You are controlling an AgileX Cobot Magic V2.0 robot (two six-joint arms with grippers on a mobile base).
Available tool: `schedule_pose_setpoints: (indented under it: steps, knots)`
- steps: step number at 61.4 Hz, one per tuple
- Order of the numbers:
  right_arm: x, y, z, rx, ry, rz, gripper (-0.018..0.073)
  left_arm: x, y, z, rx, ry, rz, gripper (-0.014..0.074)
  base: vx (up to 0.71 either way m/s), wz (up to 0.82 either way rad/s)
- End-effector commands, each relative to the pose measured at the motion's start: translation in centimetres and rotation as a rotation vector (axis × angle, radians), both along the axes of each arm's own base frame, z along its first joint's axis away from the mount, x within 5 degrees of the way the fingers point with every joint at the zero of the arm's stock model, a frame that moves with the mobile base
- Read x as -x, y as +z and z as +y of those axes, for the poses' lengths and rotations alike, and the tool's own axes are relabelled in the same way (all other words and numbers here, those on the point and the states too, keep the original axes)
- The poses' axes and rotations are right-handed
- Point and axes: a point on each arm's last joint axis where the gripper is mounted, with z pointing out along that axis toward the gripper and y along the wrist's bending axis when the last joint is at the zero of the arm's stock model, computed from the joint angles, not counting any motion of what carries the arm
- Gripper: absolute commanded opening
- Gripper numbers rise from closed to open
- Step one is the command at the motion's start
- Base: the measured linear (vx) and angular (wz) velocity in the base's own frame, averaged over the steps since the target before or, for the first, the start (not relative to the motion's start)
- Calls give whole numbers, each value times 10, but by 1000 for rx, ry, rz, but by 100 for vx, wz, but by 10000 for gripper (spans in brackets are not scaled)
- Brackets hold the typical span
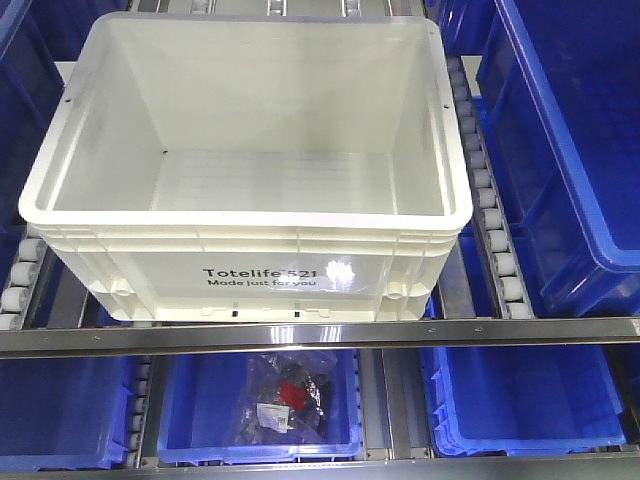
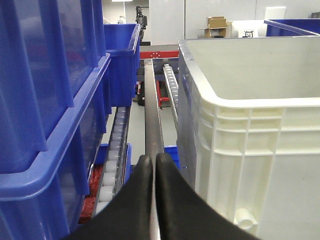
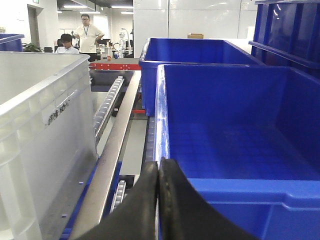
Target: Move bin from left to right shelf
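Roller-track flow rack (image 1: pixel 490 215) fills the front view, with a steel front rail (image 1: pixel 320 335) crossing at 6 o'clock.

1. Task item: a large white rectangular plastic tote (image 1: pixel 250 150), ribbed under the rim and printed "Totelife 521", sits empty and level on the roller lanes at frame centre.
2. Surroundings: blue plastic bins (image 1: pixel 560 150) flank it at 3 and 9 o'clock. On the tier below, a lower blue bin (image 1: pixel 200 420) holds a clear bag of small parts (image 1: pixel 285 395).
3. Left gripper (image 2: pixel 154 160): fingertips pressed together, holding nothing. The tote's corner stands just beside it at 2 o'clock, apart from the fingers.
4. Right gripper (image 3: pixel 158 165): fingertips likewise together and empty. The tote wall lies at 9 o'clock, not touching; a blue bin sits directly ahead.

Assessment: the step in hand appears to be the approach, with an arm posted at each flank and no contact made. The next move likely calls for both arms to close inward onto the tote's side walls or under its rim, evenly, before any lift.
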Motion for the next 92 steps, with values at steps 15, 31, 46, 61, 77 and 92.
schedule_pose_setpoints:
  steps: [15, 31, 46, 61, 77, 92]
  knots:
    - [2, 10, 0, 0, -1, -139, 0, 4, 20, 0, 10, -6, -149, -8, 0, 0]
    - [16, 64, 0, 0, -4, -241, 0, 22, 83, 0, 34, -11, -308, -8, 0, 0]
    - [29, 128, -2, 84, -29, -200, 0, 39, 165, -1, 31, -20, -256, -8, 0, 0]
    - [2, 152, -2, 76, -23, 89, 0, 9, 194, -2, 25, -24, 19, -8, 0, 0]
    - [-37, 125, 1, 40, 4, 400, 0, -17, 176, -2, 23, -25, 245, -8, 0, 0]
    - [-64, 110, 1, 46, 5, 544, 43, -19, 172, -3, 21, -25, 290, 30, 0, 0]
